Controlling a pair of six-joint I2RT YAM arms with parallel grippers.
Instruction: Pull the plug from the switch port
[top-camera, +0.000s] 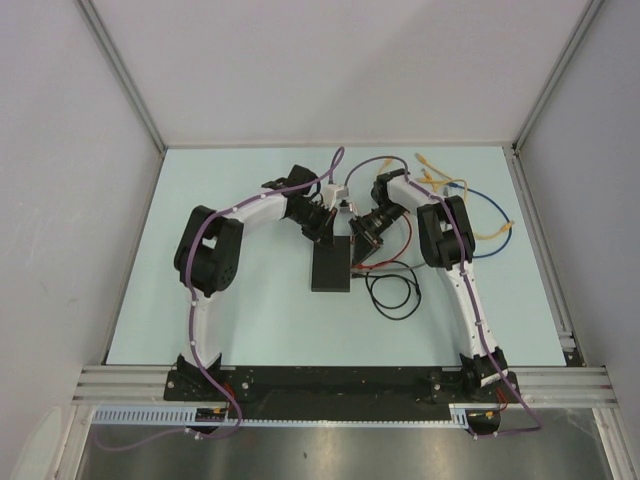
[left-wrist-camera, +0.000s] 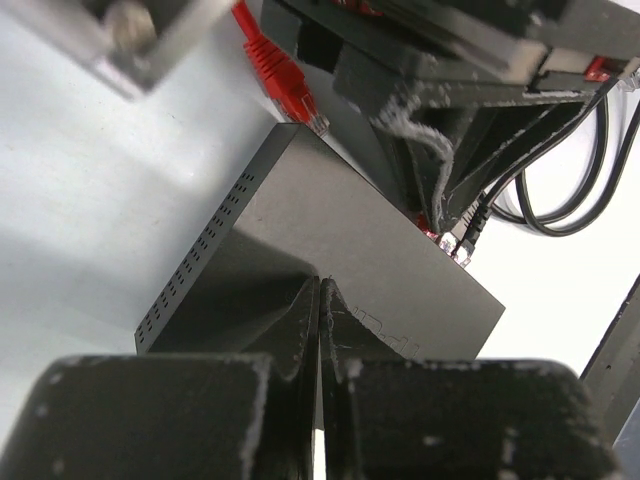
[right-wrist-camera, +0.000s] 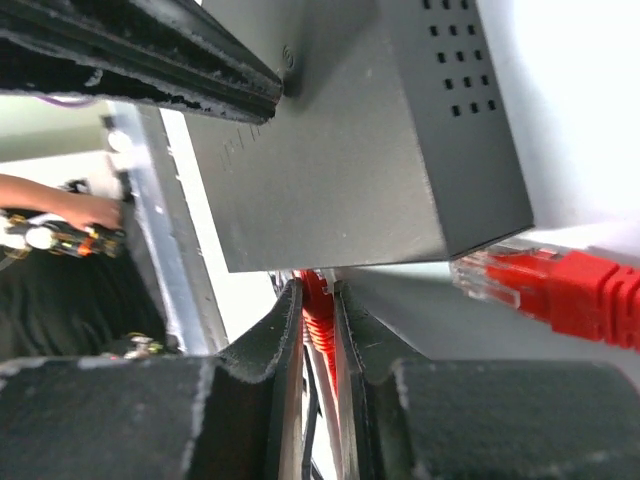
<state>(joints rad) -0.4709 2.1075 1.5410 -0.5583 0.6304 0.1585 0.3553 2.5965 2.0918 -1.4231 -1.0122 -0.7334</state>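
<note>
The switch (top-camera: 332, 268) lies flat on the table (top-camera: 250, 330), near the centre, between the two arms.

Left claw (left-wrist-camera: 320, 290): fingers pressed together with nothing between them. The tips bear down on the plain top of the switch, toward its far end.

Right claw (right-wrist-camera: 318, 295): positioned at the far right side of the switch, level with its side face. The fingers are drawn close and pinch the red plug (right-wrist-camera: 316, 325), which sits directly against the lower edge of that face. Whether the plug is still seated in the port cannot be determined.

A second plug (right-wrist-camera: 540, 285), also red, lies just beside the adjacent corner of the switch, outside the claw. Its clear tip is exposed and points at that corner.
</note>
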